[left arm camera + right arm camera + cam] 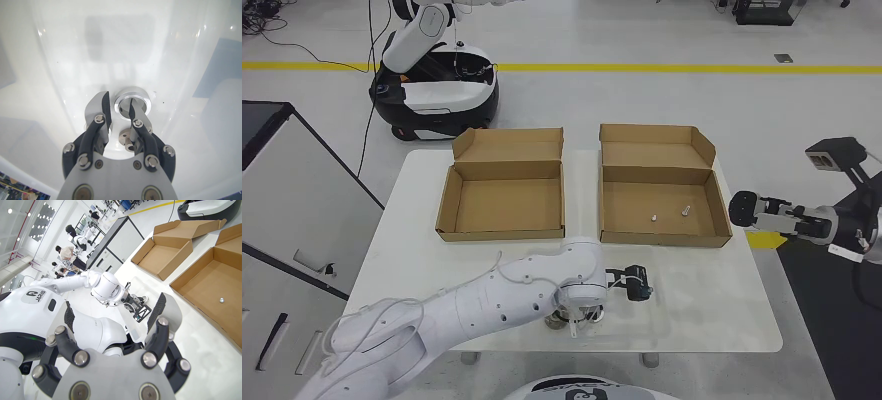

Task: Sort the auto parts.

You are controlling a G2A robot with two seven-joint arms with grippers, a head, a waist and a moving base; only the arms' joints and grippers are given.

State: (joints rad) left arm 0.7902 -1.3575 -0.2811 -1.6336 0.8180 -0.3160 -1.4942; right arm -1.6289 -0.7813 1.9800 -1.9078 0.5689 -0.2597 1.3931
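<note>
The left gripper [118,103] was down inside a clear tray [121,56] at the near edge of the table [712,310]. Its fingers stood a little apart and straddled the wall of a silver ring [132,89], one pad inside the bore and the other just outside. From where I looked they had not closed on the metal: a thin gap showed at the outer pad. The ring lay flat on the tray floor. A small flanged part [124,139] lay just beside it, under the gripper's body.

Further back on the table two open cardboard boxes sat side by side. The left box [507,205] showed a bare floor. The right box [627,215] held two small metal pieces [654,215] near each other toward its right half.

The right gripper [737,211] hung off the right edge of the table, level with the right box and just beside its wall. Its fingers were spread wide, with nothing between them.
</note>
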